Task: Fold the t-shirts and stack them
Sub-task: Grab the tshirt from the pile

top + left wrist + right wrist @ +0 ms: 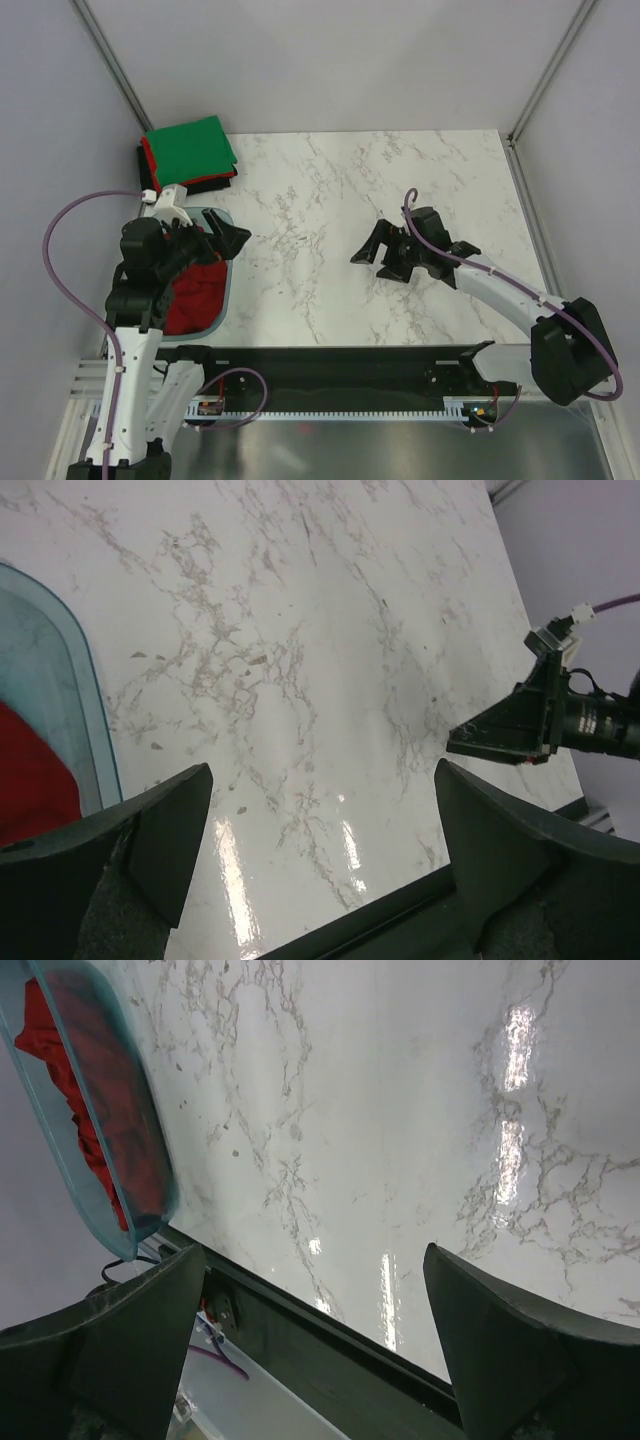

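A stack of folded t-shirts [188, 153], bright green on top with red and black beneath, lies at the table's far left corner. A crumpled dark red t-shirt [195, 295] sits in the teal tub [226, 300] at the left; it also shows in the right wrist view [105, 1110] and at the left edge of the left wrist view [30, 770]. My left gripper [225, 238] is open and empty, hovering over the tub's far right edge. My right gripper [375, 250] is open and empty above the bare marble right of centre.
The white marble table [320, 200] spans the middle. A black rail [340, 360] runs along the near edge. Grey walls and metal posts close in the back and sides. The right gripper shows in the left wrist view [520, 730].
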Tool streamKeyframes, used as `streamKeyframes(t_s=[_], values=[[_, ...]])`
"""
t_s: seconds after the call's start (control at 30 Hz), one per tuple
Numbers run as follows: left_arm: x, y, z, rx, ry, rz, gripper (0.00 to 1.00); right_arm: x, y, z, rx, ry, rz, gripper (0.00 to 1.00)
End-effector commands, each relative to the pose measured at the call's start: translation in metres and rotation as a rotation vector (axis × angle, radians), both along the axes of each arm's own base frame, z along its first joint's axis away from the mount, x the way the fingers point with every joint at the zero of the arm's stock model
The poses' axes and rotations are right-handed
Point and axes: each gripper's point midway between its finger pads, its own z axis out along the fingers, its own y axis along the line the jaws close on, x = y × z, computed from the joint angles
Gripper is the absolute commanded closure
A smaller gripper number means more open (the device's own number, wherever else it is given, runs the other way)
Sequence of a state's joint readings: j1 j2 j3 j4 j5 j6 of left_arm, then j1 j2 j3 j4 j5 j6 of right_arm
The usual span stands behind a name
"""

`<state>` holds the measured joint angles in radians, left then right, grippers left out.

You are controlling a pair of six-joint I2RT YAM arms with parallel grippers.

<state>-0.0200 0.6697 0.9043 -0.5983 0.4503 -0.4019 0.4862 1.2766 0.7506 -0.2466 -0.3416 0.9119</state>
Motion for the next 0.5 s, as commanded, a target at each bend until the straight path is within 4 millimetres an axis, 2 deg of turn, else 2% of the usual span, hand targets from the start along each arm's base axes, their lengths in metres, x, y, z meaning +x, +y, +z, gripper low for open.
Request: streamKeyframes(t_s=[0.0, 0.07, 0.17, 0.23, 0.3, 0.33, 0.37, 0.4, 0.43, 0.47], values=[[0.01, 0.018, 0.004, 0.005, -0.012, 0.133, 0.0, -0.002, -0.003, 0.002, 0.004, -0.03, -0.002, 0.02], [0.01, 0.022, 0.013, 0.008, -0.081, 0.167, 0.0, -0.005, -0.005, -0.001, 0.0, -0.027, -0.005, 0.02], [0.01, 0.031, 0.003, -0.006, -0.096, 0.239, 0.0, -0.009, -0.007, -0.002, -0.002, -0.023, -0.002, 0.02], [0.012, 0.034, 0.003, 0.034, -0.097, 0.235, 0.0, -0.012, -0.009, -0.003, -0.009, -0.022, 0.001, 0.02], [0.014, 0.046, -0.013, 0.08, 0.0, 0.298, 0.0, -0.014, -0.011, -0.004, -0.017, -0.02, -0.001, 0.02], [0.024, 0.053, -0.021, 0.119, 0.08, 0.324, 0.02, -0.016, -0.013, -0.006, -0.021, -0.019, -0.002, 0.02], [0.028, 0.068, -0.029, 0.166, 0.145, 0.401, 0.06, -0.017, -0.014, -0.007, -0.022, -0.017, -0.004, 0.02], [0.02, 0.081, -0.047, 0.224, 0.257, 0.451, 0.09, -0.018, -0.014, -0.008, -0.022, -0.014, -0.005, 0.02], [0.025, 0.091, -0.049, 0.242, 0.3, 0.502, 0.1, -0.021, -0.015, -0.011, -0.025, -0.003, -0.004, 0.02], [0.029, 0.096, -0.061, 0.259, 0.356, 0.526, 0.11, -0.022, -0.015, -0.011, -0.024, -0.001, -0.004, 0.02]])
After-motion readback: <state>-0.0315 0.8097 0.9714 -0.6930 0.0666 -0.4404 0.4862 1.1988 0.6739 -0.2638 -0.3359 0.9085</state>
